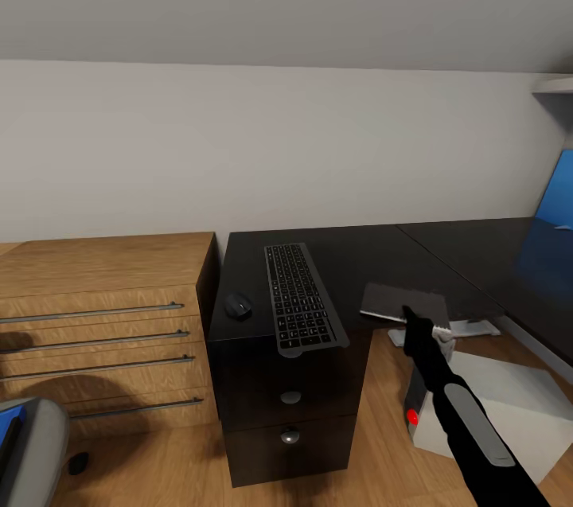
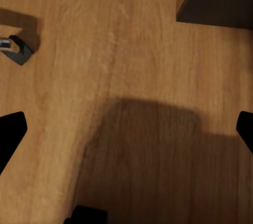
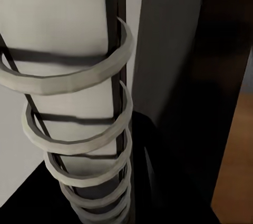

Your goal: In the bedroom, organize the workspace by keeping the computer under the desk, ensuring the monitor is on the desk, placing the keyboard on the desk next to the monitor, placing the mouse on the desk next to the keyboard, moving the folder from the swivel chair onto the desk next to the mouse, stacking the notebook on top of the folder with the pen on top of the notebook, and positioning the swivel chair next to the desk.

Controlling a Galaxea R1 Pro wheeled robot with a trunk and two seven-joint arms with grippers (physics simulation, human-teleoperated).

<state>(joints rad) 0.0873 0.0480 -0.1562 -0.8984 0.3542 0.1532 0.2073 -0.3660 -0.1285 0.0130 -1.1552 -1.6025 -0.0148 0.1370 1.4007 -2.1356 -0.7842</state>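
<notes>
Right tool (image 1: 415, 321) seemingly clamped on notebook (image 1: 402, 302) over desk (image 1: 350, 252) edge.

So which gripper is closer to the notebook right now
The right. The right gripper is at the notebook, its fingers on the spiral edge by the desk front. The left gripper points down at bare wood floor, away from it.

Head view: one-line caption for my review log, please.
Right claw holds the dark notebook at the black desk's front edge, right of the keyboard and mouse.
</notes>
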